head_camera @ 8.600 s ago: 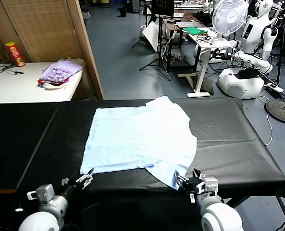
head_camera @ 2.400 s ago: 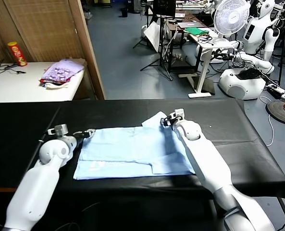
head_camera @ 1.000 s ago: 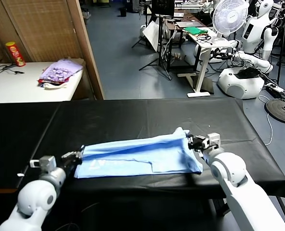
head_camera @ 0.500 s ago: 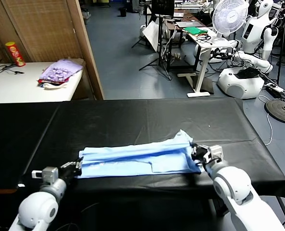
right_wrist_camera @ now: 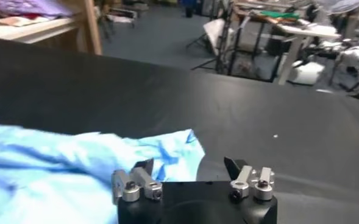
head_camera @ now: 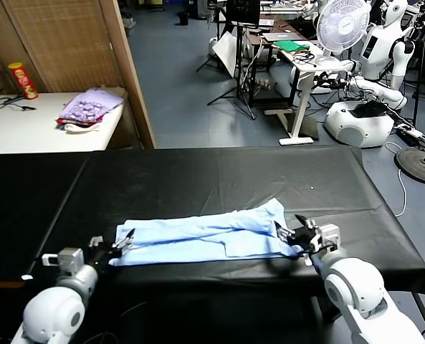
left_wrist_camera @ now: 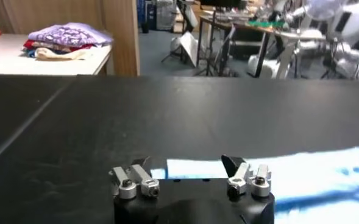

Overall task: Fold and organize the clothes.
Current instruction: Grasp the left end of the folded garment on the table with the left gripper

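No writing, label, brand or number can be read anywhere. The red and yellow can (head_camera: 22,80), standing on the white side table (head_camera: 26,132) behind the bench, has printing on its side, but it is too small to make out. The pale blue T-shirt (head_camera: 205,236) on the bench shows no legible mark.

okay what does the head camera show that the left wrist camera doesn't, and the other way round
Only the head view shows the right gripper, open at the right end of the folded T-shirt, plus the shirt's whole length. Only the left wrist view shows, close up, the left gripper with its fingers apart and nothing between them, the shirt's end edge just beyond. Both show the left gripper, the black table and the purple pile of garments on the side table.
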### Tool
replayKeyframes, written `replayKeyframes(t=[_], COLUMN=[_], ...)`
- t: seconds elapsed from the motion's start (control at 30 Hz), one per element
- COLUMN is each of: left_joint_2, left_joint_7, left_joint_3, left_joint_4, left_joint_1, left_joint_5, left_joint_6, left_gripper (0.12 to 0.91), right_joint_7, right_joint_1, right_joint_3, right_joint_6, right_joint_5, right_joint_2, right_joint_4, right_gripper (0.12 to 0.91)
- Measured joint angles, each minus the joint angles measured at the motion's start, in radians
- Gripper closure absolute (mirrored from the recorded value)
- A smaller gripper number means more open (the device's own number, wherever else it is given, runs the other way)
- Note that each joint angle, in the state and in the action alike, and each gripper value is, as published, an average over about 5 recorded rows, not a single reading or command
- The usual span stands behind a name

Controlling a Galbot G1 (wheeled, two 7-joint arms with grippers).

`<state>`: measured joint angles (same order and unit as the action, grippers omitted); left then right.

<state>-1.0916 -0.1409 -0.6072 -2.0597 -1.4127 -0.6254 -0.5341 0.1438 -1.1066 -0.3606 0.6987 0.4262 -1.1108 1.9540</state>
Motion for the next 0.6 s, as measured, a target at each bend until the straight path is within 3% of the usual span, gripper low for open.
replayKeyframes(t=[0.27, 0.37, 0.5, 0.6], left_joint_2=[-0.027, -0.029, -0.024, -0.022], left_joint_7=[0.006, 0.017, 0.027, 0.030], left_joint_3=[0.040, 0.048, 0.049, 0.049], left_joint_4=[0.139, 0.177, 0.202, 0.213], left_joint_1=[0.123, 0.138, 0.141, 0.143], left_joint_5=[-0.043, -0.049, -0.062, -0.069], left_joint_6=[0.002, 0.002, 0.003, 0.010], left_gripper=[0.232, 0.232, 0.257, 0.373], right_joint_7=[-0.028, -0.036, -0.039, -0.032], right_joint_1=[0.108, 0.130, 0.148, 0.158], right_joint_3=[0.052, 0.060, 0.065, 0.070], right_joint_6=[-0.048, -0.052, -0.069, -0.094], right_joint_5=[-0.021, -0.022, -0.034, -0.052], right_joint_2=[-0.061, -0.077, -0.096, -0.108], right_joint_4=[-0.155, -0.194, -0.234, -0.256], right_gripper=[0.228, 0.271, 0.457, 0.624])
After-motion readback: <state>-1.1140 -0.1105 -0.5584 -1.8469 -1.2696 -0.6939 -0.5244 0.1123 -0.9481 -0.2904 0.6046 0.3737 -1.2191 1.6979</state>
